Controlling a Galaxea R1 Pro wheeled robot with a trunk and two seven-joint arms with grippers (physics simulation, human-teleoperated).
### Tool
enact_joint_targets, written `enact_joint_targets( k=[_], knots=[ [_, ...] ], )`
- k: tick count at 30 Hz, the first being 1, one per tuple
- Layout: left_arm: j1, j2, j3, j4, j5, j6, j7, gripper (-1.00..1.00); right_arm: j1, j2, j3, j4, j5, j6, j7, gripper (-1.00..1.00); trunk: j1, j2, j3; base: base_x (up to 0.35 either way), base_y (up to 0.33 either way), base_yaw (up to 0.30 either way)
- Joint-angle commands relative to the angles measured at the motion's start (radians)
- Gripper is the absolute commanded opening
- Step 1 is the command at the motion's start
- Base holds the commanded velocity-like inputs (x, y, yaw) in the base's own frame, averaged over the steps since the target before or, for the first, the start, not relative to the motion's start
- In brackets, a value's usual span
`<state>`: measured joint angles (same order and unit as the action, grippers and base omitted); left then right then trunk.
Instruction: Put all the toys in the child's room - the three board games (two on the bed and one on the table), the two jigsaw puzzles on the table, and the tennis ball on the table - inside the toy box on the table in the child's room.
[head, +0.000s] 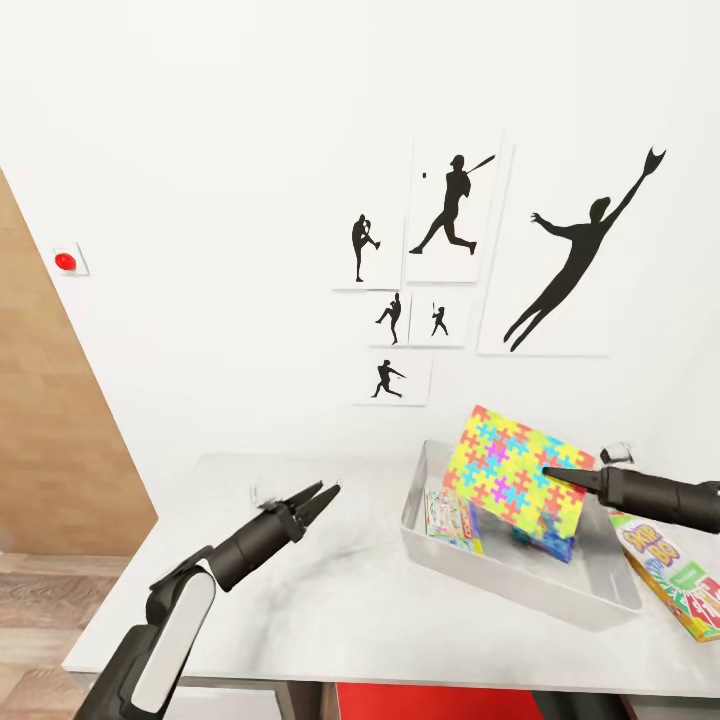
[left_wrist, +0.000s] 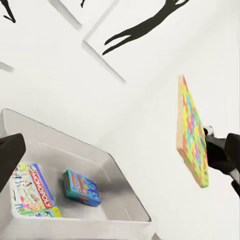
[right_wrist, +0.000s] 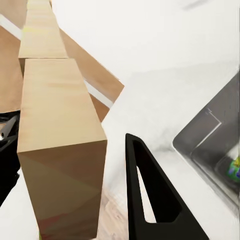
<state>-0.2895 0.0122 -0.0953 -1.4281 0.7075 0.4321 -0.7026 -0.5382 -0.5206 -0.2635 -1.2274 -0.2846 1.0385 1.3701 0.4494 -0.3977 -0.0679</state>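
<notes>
my right gripper (head: 556, 476) pinches the jigsaw puzzle (head: 520, 478) tilted directly above the toy box (head: 520, 580), so lowering falls to it; left gripper (head: 322, 496) spread, idle.

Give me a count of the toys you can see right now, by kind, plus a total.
Board games: 3, the Monopoly box and blue box in the toy box, and Skip-Bo on the table.
Jigsaw puzzles: 1, held by the right gripper.
Total: 4

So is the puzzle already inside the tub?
Not yet. The puzzle hangs tilted above the tub, shut in the right gripper; two game boxes lie inside.
</notes>
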Motion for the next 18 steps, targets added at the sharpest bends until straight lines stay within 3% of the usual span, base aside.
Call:
enact_joint_targets(
  k=[1, 2, 5, 6, 8, 9, 12, 13, 15, 18],
  knots=[
    [0.019, -0.001, 0.002, -0.024, 0.011, 0.01, 0.002, 1.0, -0.038, -0.001, 0.015, 0.039, 0.002, 0.009, 0.003, -1.0, 0.001, -0.002, -0.002, 0.0, 0.0, 0.0],
    [0.019, -0.001, 0.002, -0.024, 0.011, 0.01, 0.002, 1.0, -0.038, -0.001, 0.015, 0.039, 0.002, 0.009, 0.003, -1.0, 0.001, -0.002, -0.002, 0.0, 0.0, 0.0],
    [0.063, -0.008, 0.006, -0.073, 0.014, 0.015, 0.008, 1.0, -0.144, -0.002, 0.078, 0.149, 0.022, 0.009, 0.001, -1.0, 0.001, -0.002, -0.002, 0.0, 0.0, 0.0],
    [0.063, -0.008, 0.006, -0.073, 0.014, 0.015, 0.008, 1.0, -0.144, -0.002, 0.078, 0.149, 0.022, 0.009, 0.001, -1.0, 0.001, -0.002, -0.002, 0.0, 0.0, 0.0],
    [0.08, -0.014, 0.007, -0.091, 0.015, 0.019, 0.024, 1.0, -0.209, -0.001, 0.131, 0.215, 0.034, 0.009, 0.001, -1.0, 0.001, -0.002, -0.002, 0.0, 0.0, 0.0],
    [0.08, -0.014, 0.007, -0.091, 0.015, 0.019, 0.024, 1.0, -0.209, -0.001, 0.131, 0.215, 0.034, 0.009, 0.001, -1.0, 0.001, -0.002, -0.002, 0.0, 0.0, 0.0],
    [0.094, -0.02, 0.008, -0.107, 0.026, 0.036, 0.061, 1.0, -0.281, 0.0, 0.213, 0.287, 0.045, 0.009, -0.001, -1.0, 0.001, -0.002, -0.002, 0.0, 0.0, 0.0],
    [0.094, -0.02, 0.008, -0.107, 0.026, 0.036, 0.061, 1.0, -0.281, 0.0, 0.213, 0.287, 0.045, 0.009, -0.001, -1.0, 0.001, -0.002, -0.002, 0.0, 0.0, 0.0],
    [0.091, -0.022, 0.007, -0.111, 0.041, 0.055, 0.089, 1.0, -0.31, 0.002, 0.258, 0.316, 0.05, 0.009, -0.002, -1.0, 0.001, -0.002, -0.002, 0.0, 0.0, 0.0],
    [0.069, -0.023, 0.005, -0.106, 0.059, 0.075, 0.119, 1.0, -0.328, 0.005, 0.291, 0.333, 0.053, 0.009, -0.003, -1.0, 0.001, -0.002, -0.002, 0.0, 0.0, 0.0]
  ],
)
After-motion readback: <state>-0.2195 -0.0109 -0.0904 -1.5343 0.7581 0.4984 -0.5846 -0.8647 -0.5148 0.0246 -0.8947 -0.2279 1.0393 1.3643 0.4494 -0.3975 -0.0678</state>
